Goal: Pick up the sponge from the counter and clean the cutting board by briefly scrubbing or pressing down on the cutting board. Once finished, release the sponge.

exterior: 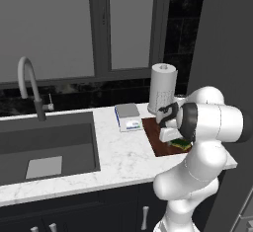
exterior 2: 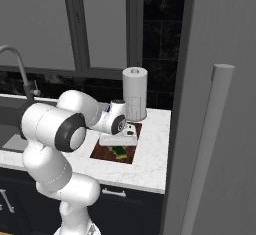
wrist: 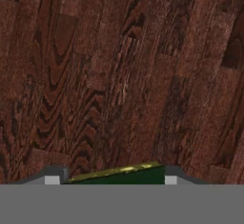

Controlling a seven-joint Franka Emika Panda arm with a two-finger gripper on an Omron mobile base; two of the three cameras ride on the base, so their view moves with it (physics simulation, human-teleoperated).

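Setting: white marble worktop (exterior: 118, 157) beneath a dark window.
Board: flat reddish-brown wooden cutting board (exterior 2: 102, 151) near the worktop's right end.
Sponge: small yellow-green block with dark green scrub layer (wrist: 125, 174), low over the board; contact cannot be told.
Pincer: two-finger pincer (wrist: 110, 176) wide open, the sponge's width between the fingers.
Handling: likely light, soft, compressible; a side grip suits pressing.

Dim, even rendered light, soft shadows, slightly coarse pixelation.
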